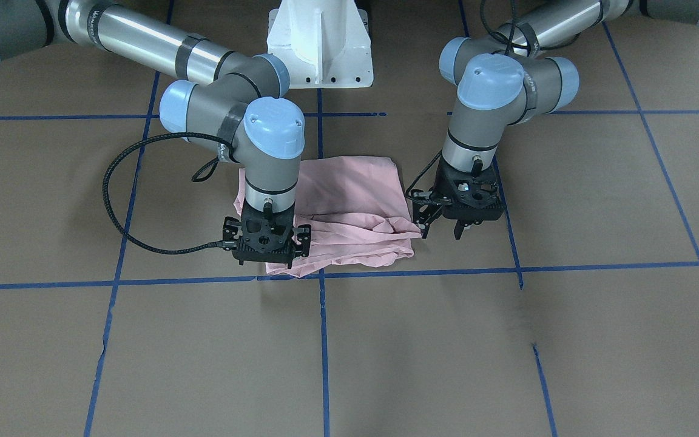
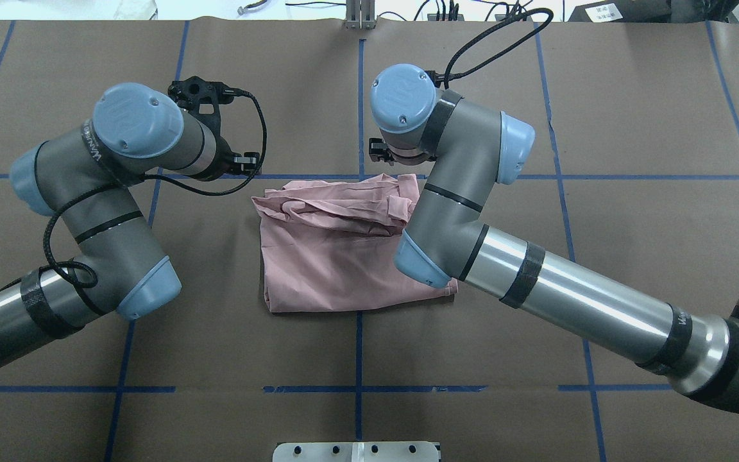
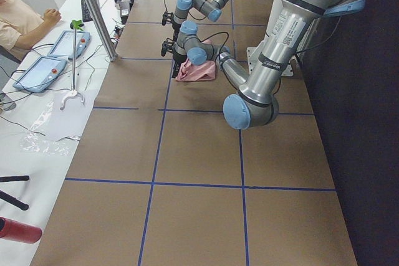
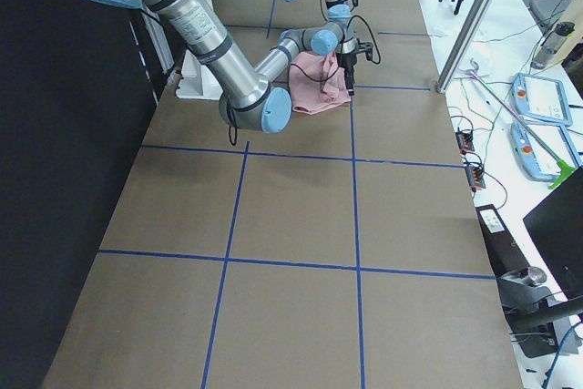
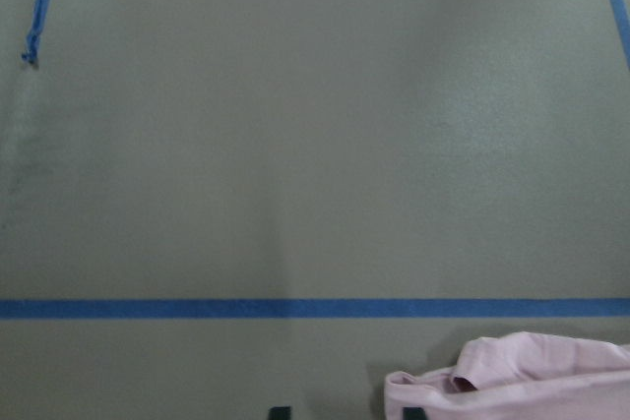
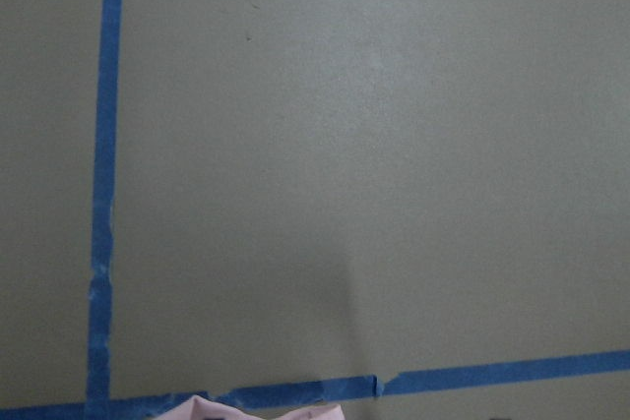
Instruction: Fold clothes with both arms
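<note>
The pale pink T-shirt lies folded into a rough rectangle at the table's middle, its far edge bunched in wrinkles. No print shows. My left gripper is open and empty, low beside the shirt's far-left corner. That corner lies just beside one fingertip in the left wrist view. My right gripper hangs low over the shirt's far-right corner and looks open. The right wrist view shows only a sliver of pink cloth at its bottom edge. In the overhead view the right gripper is mostly hidden under its wrist.
The white pedestal base stands at the robot's side of the table. Blue tape lines grid the brown table. An operators' bench with tablets and a seated person runs along the far side.
</note>
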### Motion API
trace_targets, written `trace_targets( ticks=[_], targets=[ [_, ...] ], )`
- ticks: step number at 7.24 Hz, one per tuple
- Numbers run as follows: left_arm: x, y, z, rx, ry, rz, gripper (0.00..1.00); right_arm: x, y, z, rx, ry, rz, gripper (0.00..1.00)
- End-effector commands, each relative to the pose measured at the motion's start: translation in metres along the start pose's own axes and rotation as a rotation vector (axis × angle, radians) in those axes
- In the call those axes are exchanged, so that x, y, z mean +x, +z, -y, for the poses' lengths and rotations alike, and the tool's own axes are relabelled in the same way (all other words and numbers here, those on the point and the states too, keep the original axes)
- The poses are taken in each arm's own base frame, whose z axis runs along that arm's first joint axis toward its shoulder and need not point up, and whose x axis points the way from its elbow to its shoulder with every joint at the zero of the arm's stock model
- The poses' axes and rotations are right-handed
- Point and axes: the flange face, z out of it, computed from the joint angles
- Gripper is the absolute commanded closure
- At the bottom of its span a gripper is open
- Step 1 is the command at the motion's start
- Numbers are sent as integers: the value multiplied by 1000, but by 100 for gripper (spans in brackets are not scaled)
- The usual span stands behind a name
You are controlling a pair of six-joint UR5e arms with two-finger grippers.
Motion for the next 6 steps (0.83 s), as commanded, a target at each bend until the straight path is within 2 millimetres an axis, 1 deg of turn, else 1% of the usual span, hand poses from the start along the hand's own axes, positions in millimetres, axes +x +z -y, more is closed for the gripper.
trace_targets(
  ticks=[1,2,3,4,5,6],
  targets=[
    [-1,-15,2,6,16,-22,0,9,-14,10,-31,-7,37,0],
    [-4,-41,-2,24,48,-45,0,40,-29,14,-43,-21,73,0],
    [-21,-77,-11,30,134,-30,0,100,-43,14,-57,-82,100,0],
    [-41,-110,-10,28,181,7,0,155,-73,21,-82,-157,94,0],
    [-72,-140,-6,5,230,20,0,214,-108,26,-114,-228,81,0],
    [-128,-165,4,-8,328,41,0,278,-129,34,-145,-279,71,0]
  ],
)
